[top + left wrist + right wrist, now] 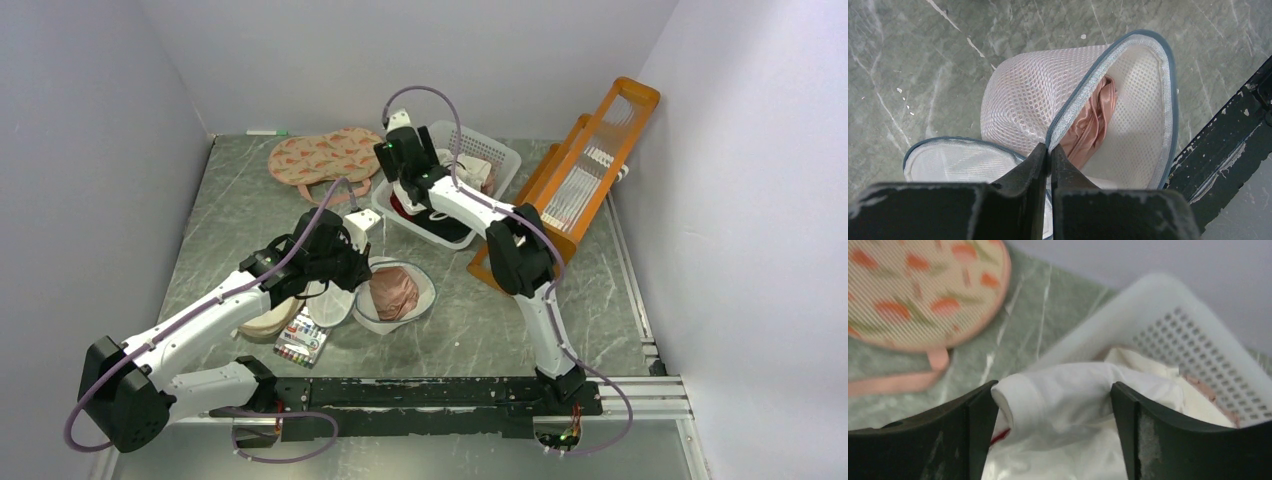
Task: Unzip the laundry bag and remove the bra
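**Friend:** Holding something in your left gripper (1049,148)?

**Me:** Yes. My two left fingers are pressed together with almost no gap. They pinch the grey zip edge of the laundry bag (1023,95). That edge is lifted, so one half of the bag stands tipped up off the table (923,50). The other half lies flat next to it.

**Friend:** So is the zip done?

**Me:** I think so. The rim gapes wide and I can look right inside. That first part of the job looks finished.

**Friend:** Where is the bra (1094,122)?

**Me:** In the bag. It is pink and shiny, bunched up in the half I hold, just past my fingertips. From above it sits in the middle of the open bag. Nothing holds it, so the taking-out part is not done yet.

**Friend:** What about your right gripper (1053,390)?

**Me:** It is well apart from the bag, over the white basket (1188,330) at the back, near the watermelon pouch (913,285). Its fingers are spread wide. A roll of white cloth (1083,385) lies between them and reaches both sides. I cannot tell if I squeeze it or if it only lies there.

**Friend:** What is left, then?

**Me:** I guess one hand has to reach in and pull the bra out while the other holds the bag open. The bra looks soft and slippery, so it may slide or catch on the mesh.
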Robot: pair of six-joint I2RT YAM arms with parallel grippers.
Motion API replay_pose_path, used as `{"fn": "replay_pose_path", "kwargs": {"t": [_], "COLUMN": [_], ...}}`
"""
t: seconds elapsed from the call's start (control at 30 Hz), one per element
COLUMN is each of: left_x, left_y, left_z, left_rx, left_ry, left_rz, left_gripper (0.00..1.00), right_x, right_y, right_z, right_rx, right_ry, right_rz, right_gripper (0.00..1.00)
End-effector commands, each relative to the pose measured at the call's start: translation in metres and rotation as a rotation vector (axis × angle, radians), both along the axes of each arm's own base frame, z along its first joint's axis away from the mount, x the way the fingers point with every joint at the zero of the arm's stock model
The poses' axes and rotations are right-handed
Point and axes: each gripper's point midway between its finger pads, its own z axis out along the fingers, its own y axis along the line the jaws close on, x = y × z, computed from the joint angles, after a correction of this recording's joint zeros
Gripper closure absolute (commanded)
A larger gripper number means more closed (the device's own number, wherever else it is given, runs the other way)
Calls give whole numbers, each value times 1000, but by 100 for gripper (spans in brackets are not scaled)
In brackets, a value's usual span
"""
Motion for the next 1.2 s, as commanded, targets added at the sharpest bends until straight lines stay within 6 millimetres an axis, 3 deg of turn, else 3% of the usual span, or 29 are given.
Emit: {"fn": "replay_pose_path", "kwargs": {"t": [0.0, 0.13, 0.33, 0.43, 0.53, 0.63, 0.8, 0.83, 0.9, 1.07, 1.17], "left_x": [6, 6, 6, 6, 6, 6, 6, 6, 5, 4, 3], "left_y": [-3, -4, -2, -1, -1, -2, -3, -3, -3, -4, -5], "left_z": [17, 16, 17, 18, 17, 16, 15, 15, 16, 19, 19], "left_rx": [-34, -33, -31, -31, -30, -31, -29, -31, -34, -43, -45], "left_ry": [-51, -46, -50, -55, -55, -50, -43, -44, -45, -51, -47], "left_rz": [2, -2, 8, 15, 16, 11, 4, 4, 2, -5, -12], "left_gripper": [84, 85, 84, 84, 84, 85, 85, 85, 85, 84, 84], "right_x": [-23, -38, -41, -49, -50, -52, -67, -74, -88, -145, -178], "right_y": [-33, -52, -77, -78, -78, -77, -75, -77, -81, -79, -77], "right_z": [13, -10, -78, -107, -115, -89, 4, 24, 48, 77, 83], "right_rx": [23, 58, 16, -3, -18, 1, 120, 150, 193, 253, 281], "right_ry": [-2, 42, 171, 222, 255, 256, 170, 151, 144, 155, 146], "right_rz": [-60, -76, -151, -134, -138, -137, -97, -92, -82, 1, 60], "right_gripper": [24, 34, 54, 55, 53, 41, 10, 6, 2, 1, 1]}}
